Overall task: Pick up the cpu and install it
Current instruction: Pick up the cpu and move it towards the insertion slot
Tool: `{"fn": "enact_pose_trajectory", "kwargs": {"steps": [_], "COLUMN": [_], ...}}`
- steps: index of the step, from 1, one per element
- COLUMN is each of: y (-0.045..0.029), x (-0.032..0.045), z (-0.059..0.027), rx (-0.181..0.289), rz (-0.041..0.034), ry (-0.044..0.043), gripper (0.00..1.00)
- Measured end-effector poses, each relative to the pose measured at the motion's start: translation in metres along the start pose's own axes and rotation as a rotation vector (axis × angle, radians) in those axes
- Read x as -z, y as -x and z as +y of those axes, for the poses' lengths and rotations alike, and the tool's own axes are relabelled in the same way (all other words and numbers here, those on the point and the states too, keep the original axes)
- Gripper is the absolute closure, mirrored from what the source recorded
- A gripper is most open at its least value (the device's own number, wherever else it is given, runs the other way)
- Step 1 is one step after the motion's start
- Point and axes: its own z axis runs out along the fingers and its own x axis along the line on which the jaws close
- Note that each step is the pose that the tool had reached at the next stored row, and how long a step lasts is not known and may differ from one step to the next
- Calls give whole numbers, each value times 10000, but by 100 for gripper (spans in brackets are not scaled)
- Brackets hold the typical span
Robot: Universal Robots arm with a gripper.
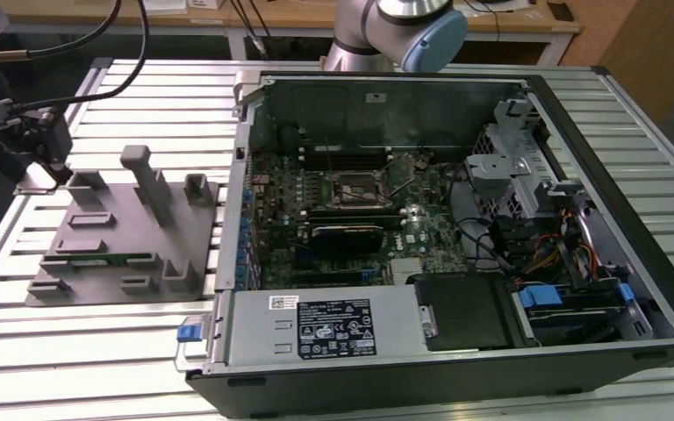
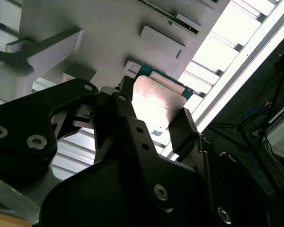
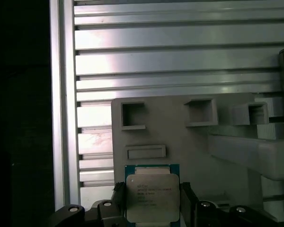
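Polished silver metal on the lid of the cpu, washed almost white by glare, with a thin teal-green board rim around it. Matt black, faintly grainy finish on the gripper, dotted with bright steel screw heads. Dull, smooth grey plastic for the holder tray. Ribbed aluminium for the table, satin with a pale sheen. Bare grey sheet metal inside the computer case, matt black outside. Printed paper label on the sheet-metal power supply. Pale wood on the desk behind.
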Motion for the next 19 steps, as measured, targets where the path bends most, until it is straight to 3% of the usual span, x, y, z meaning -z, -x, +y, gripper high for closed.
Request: {"fn": "enact_pose_trajectory", "kwargs": {"steps": [1,3,19], "y": [0,4,12], "x": [16,127,424], "z": [1,9,30], "rx": [0,-1,-1], "rz": [0,1,-1], "ry": [4,17,26], "gripper": [45,45,45]}}
